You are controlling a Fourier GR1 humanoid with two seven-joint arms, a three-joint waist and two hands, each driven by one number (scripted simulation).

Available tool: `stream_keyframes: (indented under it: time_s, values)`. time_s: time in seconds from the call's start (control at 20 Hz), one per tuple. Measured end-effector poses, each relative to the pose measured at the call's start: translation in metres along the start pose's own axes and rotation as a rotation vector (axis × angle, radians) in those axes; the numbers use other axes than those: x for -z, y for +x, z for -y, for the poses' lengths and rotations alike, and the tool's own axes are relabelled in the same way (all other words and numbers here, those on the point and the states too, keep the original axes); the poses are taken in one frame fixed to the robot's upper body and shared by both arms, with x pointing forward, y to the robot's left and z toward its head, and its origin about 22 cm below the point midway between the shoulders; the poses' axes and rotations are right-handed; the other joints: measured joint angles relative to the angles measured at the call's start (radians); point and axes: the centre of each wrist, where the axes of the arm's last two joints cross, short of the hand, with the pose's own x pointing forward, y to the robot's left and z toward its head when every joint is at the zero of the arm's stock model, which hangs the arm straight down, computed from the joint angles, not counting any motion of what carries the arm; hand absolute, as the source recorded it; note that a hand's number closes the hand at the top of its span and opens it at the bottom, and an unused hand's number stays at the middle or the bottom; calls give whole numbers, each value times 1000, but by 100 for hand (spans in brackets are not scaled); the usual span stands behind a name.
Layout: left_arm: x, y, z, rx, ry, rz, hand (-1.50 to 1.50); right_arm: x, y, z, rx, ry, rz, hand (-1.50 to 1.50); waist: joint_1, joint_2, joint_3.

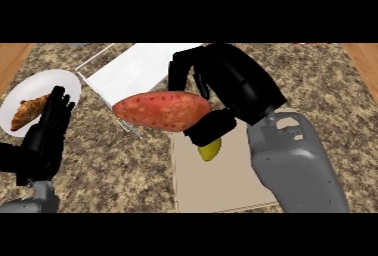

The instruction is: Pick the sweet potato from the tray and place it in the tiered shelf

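Speckled stone counter point(118, 175) lies under everything. The sweet potato point(162, 111), a reddish, pitted, blunt oval, sits in my right hand point(232, 85), whose fingers and thumb curl round its end, over the flat beige tray's point(221, 190) top-left corner and just beside the white wire tiered shelf point(136, 70). I judge this the carry; next comes lowering it onto a tier. My left hand point(46, 135) rests open at the counter's left edge.
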Motion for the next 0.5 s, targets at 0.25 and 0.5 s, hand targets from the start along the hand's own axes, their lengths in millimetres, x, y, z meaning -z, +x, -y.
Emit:
stream_keyframes:
  time_s: [0.25,0.5]
  values:
    - [1,-1,2,-1,-10,-1,0,27,-8,-1,21,-57,-26,150,5,2,0]
    - [4,5,5,0,-11,6,0,59,-16,1,44,-96,-42,150,10,4,0]
